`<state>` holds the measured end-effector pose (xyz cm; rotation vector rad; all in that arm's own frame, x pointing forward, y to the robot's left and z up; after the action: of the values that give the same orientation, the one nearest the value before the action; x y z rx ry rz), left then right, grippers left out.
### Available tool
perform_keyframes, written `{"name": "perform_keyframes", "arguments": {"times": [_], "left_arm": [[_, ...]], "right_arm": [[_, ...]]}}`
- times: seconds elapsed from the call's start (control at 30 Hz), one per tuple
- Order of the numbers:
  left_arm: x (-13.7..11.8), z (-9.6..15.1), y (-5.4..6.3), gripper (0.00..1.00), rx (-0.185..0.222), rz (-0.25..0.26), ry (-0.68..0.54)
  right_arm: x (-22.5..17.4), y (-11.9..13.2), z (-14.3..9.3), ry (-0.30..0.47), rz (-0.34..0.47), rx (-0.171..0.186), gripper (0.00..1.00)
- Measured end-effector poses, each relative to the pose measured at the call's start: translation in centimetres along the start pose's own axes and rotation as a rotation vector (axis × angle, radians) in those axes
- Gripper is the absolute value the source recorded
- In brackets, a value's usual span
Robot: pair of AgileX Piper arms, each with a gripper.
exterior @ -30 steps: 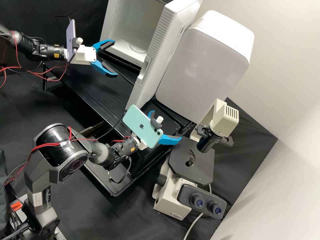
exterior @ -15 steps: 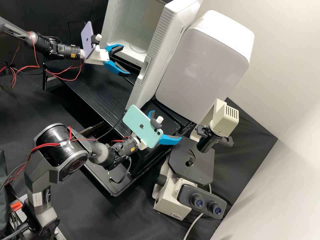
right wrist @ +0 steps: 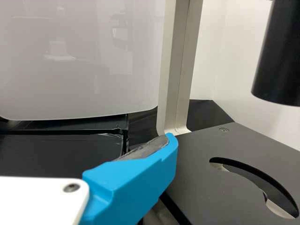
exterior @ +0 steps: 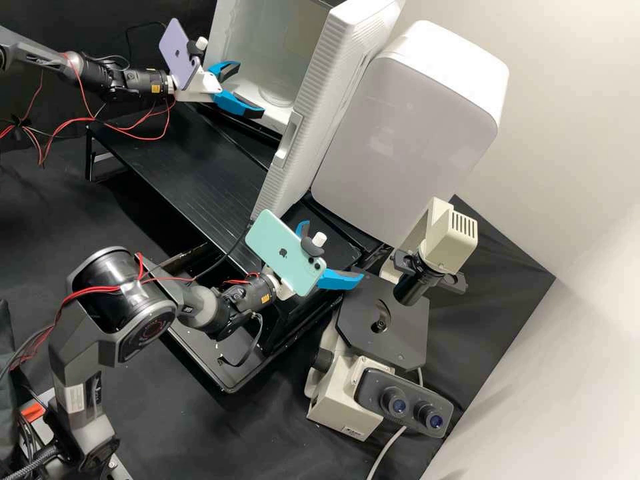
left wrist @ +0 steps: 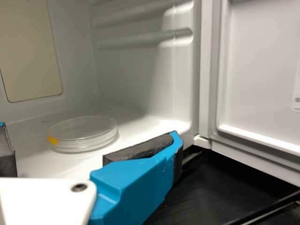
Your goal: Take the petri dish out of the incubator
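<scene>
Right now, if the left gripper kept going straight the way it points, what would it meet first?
Probably the petri dish, which lies on the incubator floor ahead of the open left gripper. Nothing stands between them, though depth is hard to judge.

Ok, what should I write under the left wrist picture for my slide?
Open left gripper at the white incubator's doorway, the clear petri dish lying on the floor inside, just ahead.
</scene>
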<state>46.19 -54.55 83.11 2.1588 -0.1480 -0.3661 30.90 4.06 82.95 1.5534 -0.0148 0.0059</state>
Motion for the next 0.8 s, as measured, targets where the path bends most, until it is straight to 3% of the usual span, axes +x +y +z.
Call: {"name": "perform_keyframes", "arguments": {"times": [0.13,0.3,0.57,0.8], "left_arm": [[1.2,-0.3,0.5,1.00,0.006,0.015,0.008],[2.4,-0.6,0.7,1.00,0.010,-0.001,0.035],[3.8,-1.4,-0.2,1.00,-0.031,-0.030,0.084],[5.1,-2.0,-0.6,1.00,-0.128,-0.043,0.110]], "right_arm": [[0.0,0.0,0.0,0.000,0.000,0.000,1.00],[0.0,0.0,0.0,0.000,0.000,0.000,1.00],[0.0,0.0,0.0,0.000,0.000,0.000,1.00],[0.0,0.0,0.0,0.000,0.000,0.000,1.00]]}}
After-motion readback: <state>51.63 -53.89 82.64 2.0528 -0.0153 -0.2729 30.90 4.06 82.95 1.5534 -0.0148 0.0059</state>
